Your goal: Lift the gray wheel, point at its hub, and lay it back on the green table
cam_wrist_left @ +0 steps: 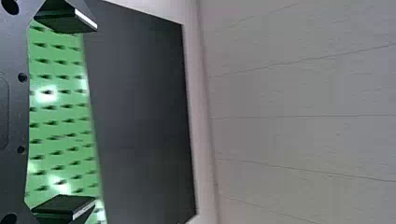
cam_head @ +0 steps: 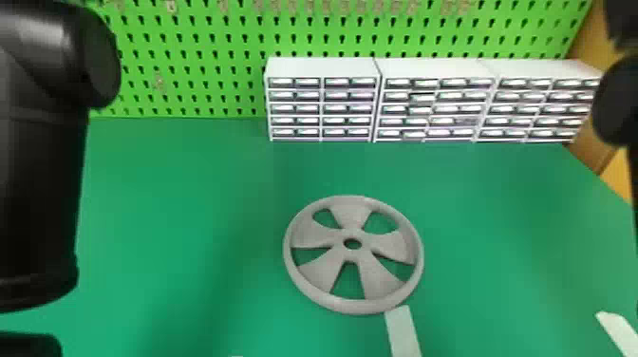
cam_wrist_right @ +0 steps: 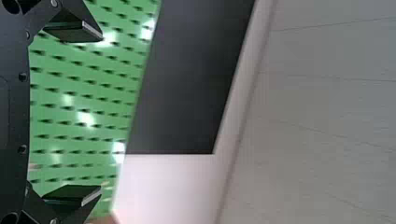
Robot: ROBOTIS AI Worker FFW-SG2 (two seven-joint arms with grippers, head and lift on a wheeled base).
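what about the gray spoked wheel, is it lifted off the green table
No, the wheel lies flat on the green table.

Room above gray wheel (cam_head: 351, 213); white drawer cabinets (cam_head: 323, 69) block way behind; black arms (cam_head: 38, 180) flank sides.

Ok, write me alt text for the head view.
A gray wheel lies flat on a green table, a pale strip at its near edge. Behind stand white drawer units and a green pegboard; the robot's left arm and right arm flank the scene.
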